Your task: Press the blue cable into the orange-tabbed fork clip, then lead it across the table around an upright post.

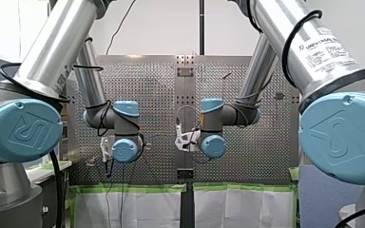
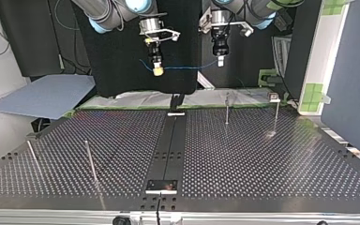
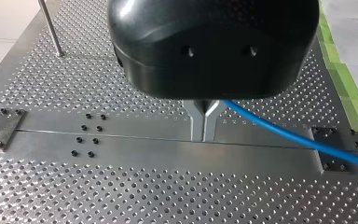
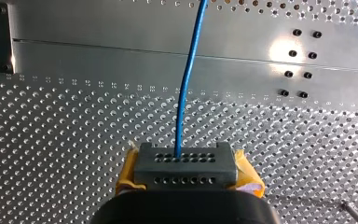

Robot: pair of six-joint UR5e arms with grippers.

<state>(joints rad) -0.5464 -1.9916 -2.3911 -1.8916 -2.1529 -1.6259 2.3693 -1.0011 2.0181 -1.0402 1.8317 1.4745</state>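
Blue cable (image 2: 187, 67) spans the air well above the surface (image 2: 262, 159). In the top view it runs from my right hand (image 2: 157, 71), yellow pads (image 4: 247, 175) clamped on it, to my left hand (image 2: 220, 62), metal fingers (image 3: 196, 123) pinched shut on it. I cannot make out the fork clip; a good approach, I judge, lowers both hands together with the span lightly tensioned, clear of the posts (image 2: 227, 108).

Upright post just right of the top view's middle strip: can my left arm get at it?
Probably yes: my left hand holds the blue cable above the table, with nothing between it and the post.
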